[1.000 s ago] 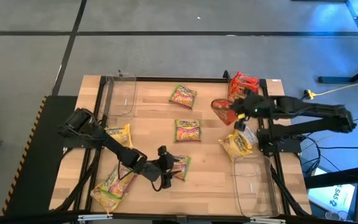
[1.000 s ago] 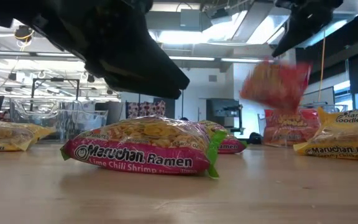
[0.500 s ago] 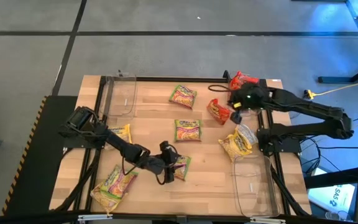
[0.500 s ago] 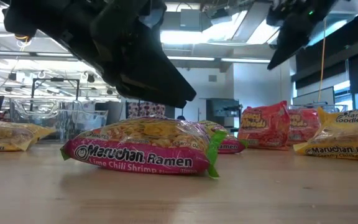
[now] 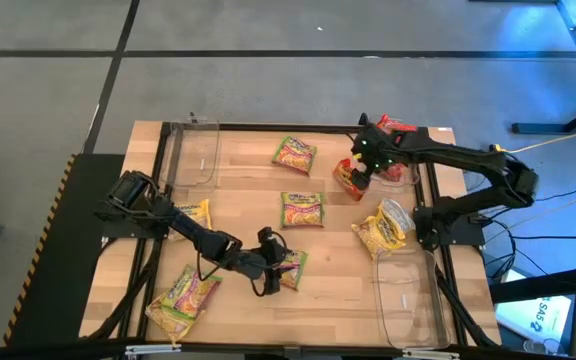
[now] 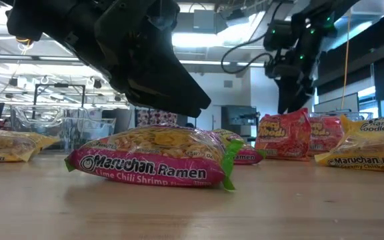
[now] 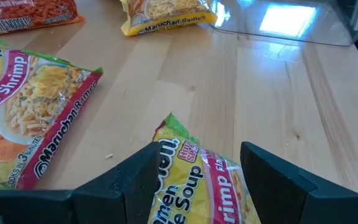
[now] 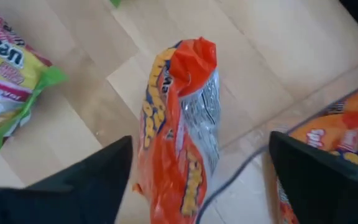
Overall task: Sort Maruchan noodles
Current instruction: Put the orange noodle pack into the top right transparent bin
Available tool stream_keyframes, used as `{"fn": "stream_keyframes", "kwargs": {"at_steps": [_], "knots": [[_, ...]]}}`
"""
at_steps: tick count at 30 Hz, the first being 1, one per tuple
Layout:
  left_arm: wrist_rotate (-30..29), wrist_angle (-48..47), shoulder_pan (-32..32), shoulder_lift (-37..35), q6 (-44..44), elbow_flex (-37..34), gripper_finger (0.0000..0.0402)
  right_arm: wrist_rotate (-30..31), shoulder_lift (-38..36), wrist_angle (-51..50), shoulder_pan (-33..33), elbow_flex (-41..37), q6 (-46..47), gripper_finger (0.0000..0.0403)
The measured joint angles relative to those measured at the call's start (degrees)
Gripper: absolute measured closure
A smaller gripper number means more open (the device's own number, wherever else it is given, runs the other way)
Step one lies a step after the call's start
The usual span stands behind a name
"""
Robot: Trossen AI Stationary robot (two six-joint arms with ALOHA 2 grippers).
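Maruchan noodle packets lie scattered on the wooden table. My left gripper (image 5: 276, 268) is open low over a green-pink packet (image 5: 292, 268) near the front. Its fingers stand on either side of that packet's end (image 7: 194, 168). My right gripper (image 5: 363, 168) is open above a red-orange packet (image 5: 351, 178). That packet stands tilted on one edge on the table (image 8: 179, 137), between the wide-apart fingers and clear of both. More red-orange packets (image 5: 393, 128) lie at the far right. My left gripper comes slanting down at the green-pink packet's end (image 7: 185, 155), one finger on each side of it. I cannot tell whether the fingers touch the packet, which lies flat on the table.
Two more green-pink packets (image 5: 294, 154) (image 5: 302, 208) lie mid-table and a third (image 5: 183, 295) at the front left. Yellow packets lie at the left (image 5: 190, 213) and right (image 5: 383, 228). Clear bins stand at the far left (image 5: 196, 150) and front right (image 5: 408, 295).
My right gripper has opened and let go of the red-orange packet. The packet was lifted and has dropped onto the table, where it stands on edge. The gripper has then come down over it. My left gripper has come down closer to the green-pink packet.
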Motion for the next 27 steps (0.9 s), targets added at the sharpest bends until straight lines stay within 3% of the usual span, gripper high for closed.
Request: {"fn": "stream_keyframes", "kwargs": {"at_steps": [6,14,21,27], "knots": [[0.0,-0.39,0.14,0.01,0.89,0.0,0.0184,-0.16,2.55,2.54,-0.27,0.0,-1.33,0.0017],[1.15,-0.39,1.23,0.02,1.42,0.0,0.0184,-0.14,6.88,3.22,-0.19,0.0,-2.4,0.0045],[2.02,-0.39,1.66,0.02,1.46,0.0,0.0184,-1.71,10.81,3.44,-0.18,0.0,-3.1,0.0091],[2.12,-0.42,1.66,0.02,1.51,0.0,0.0184,-2.65,11.15,3.77,-0.16,0.0,-4.29,0.0174]]}}
